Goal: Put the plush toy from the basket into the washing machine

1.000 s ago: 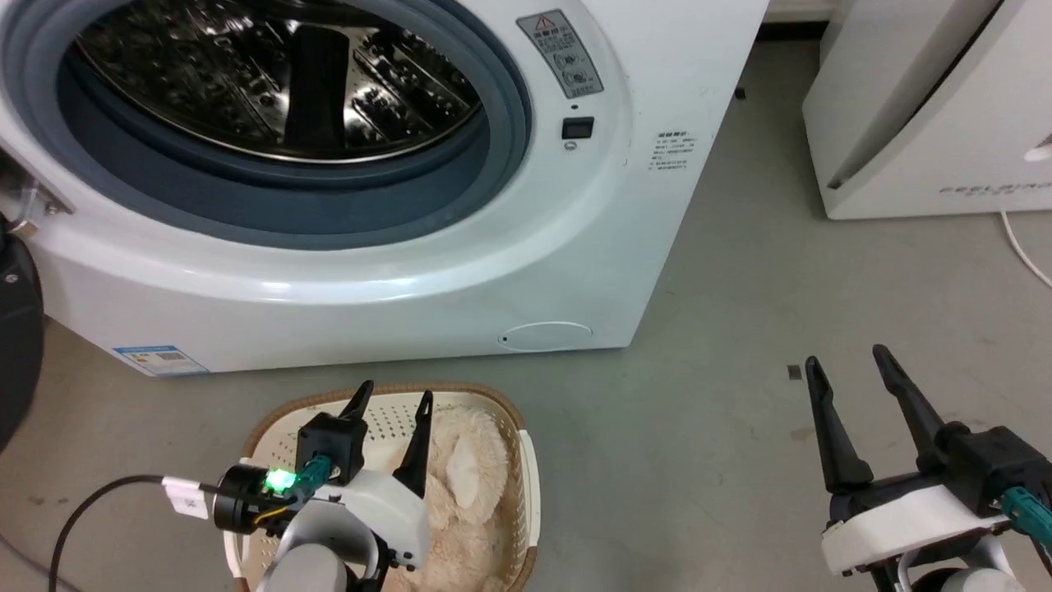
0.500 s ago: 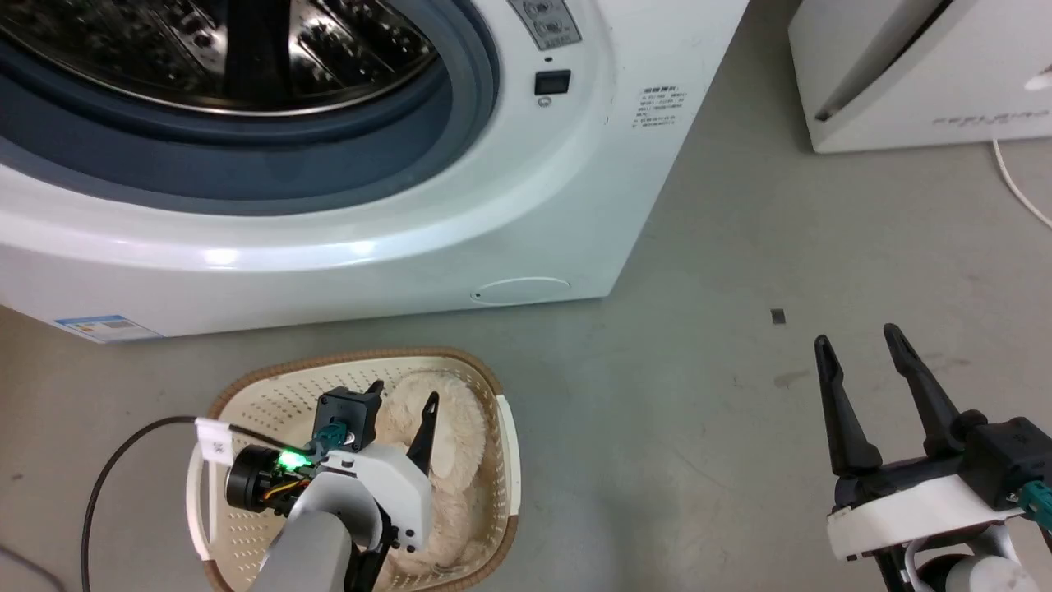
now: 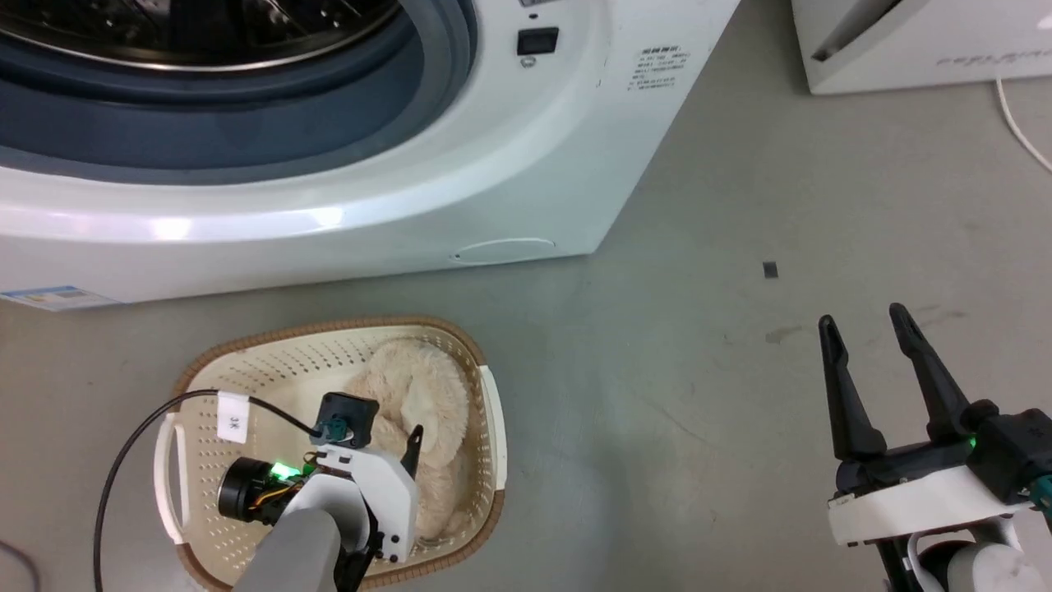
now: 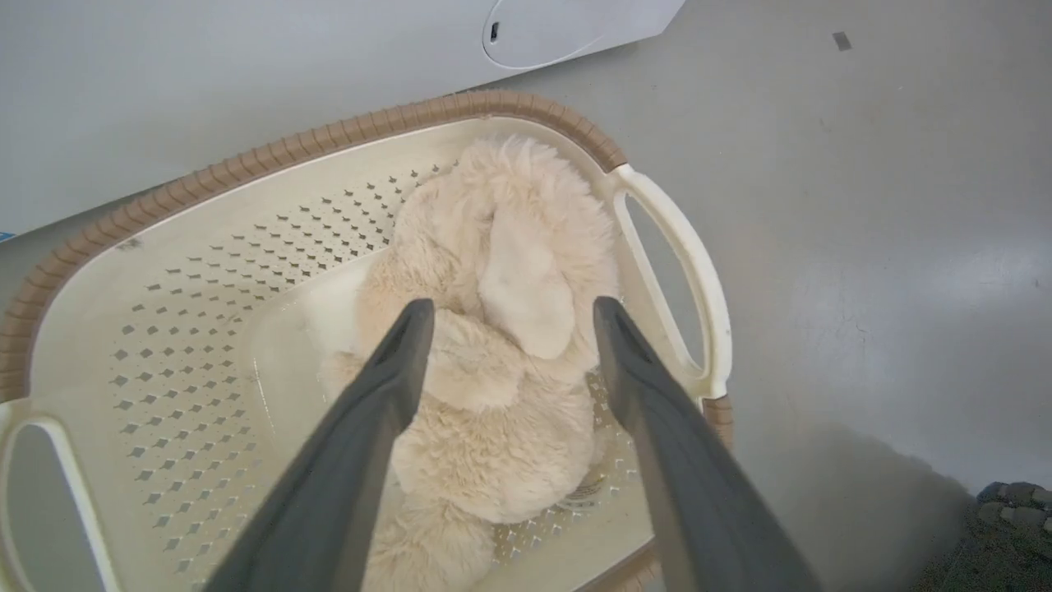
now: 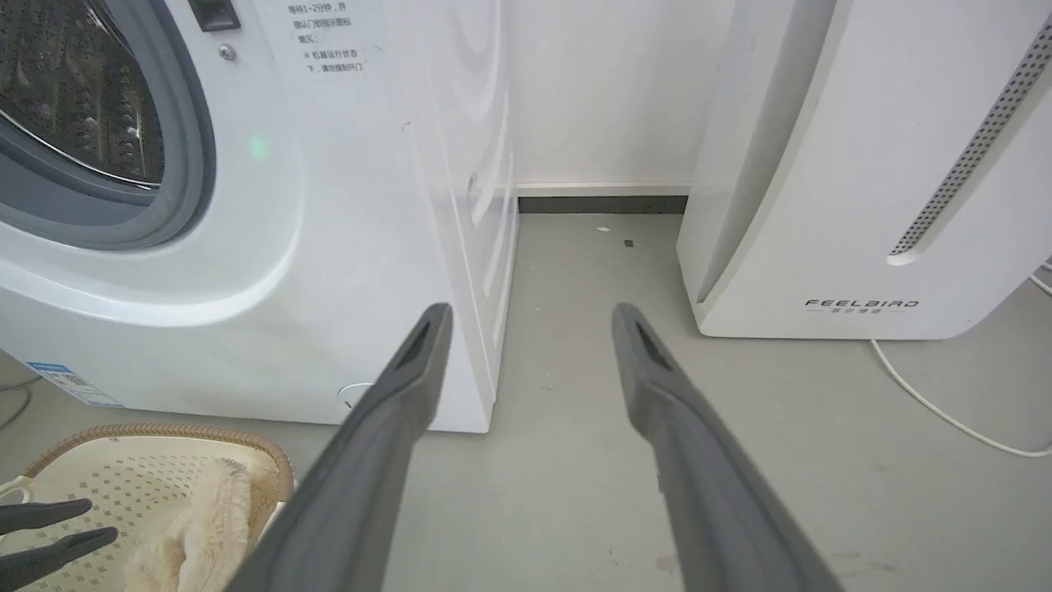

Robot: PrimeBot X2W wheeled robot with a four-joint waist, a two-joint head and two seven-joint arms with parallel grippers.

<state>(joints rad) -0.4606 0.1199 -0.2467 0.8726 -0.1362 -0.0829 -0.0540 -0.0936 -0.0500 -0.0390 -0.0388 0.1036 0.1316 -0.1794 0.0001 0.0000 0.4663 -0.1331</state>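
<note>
Now we have the left gripper (image 4: pixel 511 308) spread wide above the plush toy (image 4: pixel 493 214), which lies in the basket (image 4: pixel 246 160) against its 3 o'clock wall; right gripper (image 3: pixel 861 315) idle, equally wide. Risk: we pinch only loose pile and it slips, or snag the handle (image 4: pixel 674 238).

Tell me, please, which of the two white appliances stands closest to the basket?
The washing machine, the one with the round grey-sealed porthole; the basket lies right before it, while the slanted FEELBIRD appliance stands farther right.
</note>
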